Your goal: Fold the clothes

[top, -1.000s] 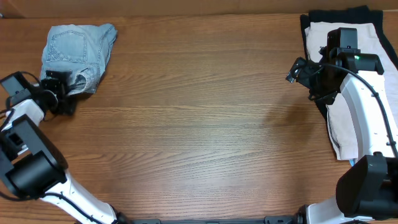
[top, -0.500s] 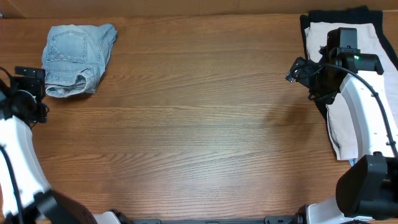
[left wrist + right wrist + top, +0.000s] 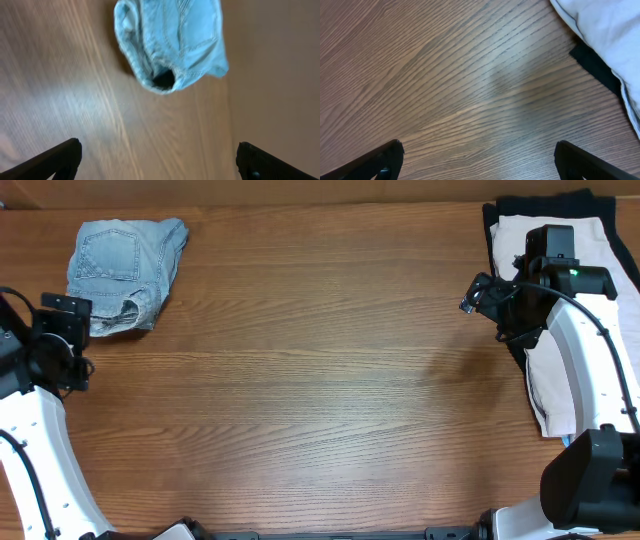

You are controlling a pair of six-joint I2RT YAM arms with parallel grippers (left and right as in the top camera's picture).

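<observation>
Brown wood-grain surface (image 3: 320, 380), matte, evenly lit. A soft shadow lies on it by the right end effector (image 3: 480, 162). Ahead of it, a plain tan strip (image 3: 250, 190) borders the surface's edge.

two arms on show here — the left arm (image 3: 35, 445) wears a smooth white shell along its long link, topped by a boxy black wrist block (image 3: 58, 340). over to the right arm (image 3: 578, 370): same glossy white casing, a fat black cylindrical joint (image 3: 580, 492) at its base, a thin black cable (image 3: 598, 323) looping over the shell, and a small green light (image 3: 576, 273) glowing on the black housing. from the wrist cameras, the left fingertips (image 3: 57, 157) are matte black and wedge-shaped — the right fingertips (image 3: 380, 159) match.
</observation>
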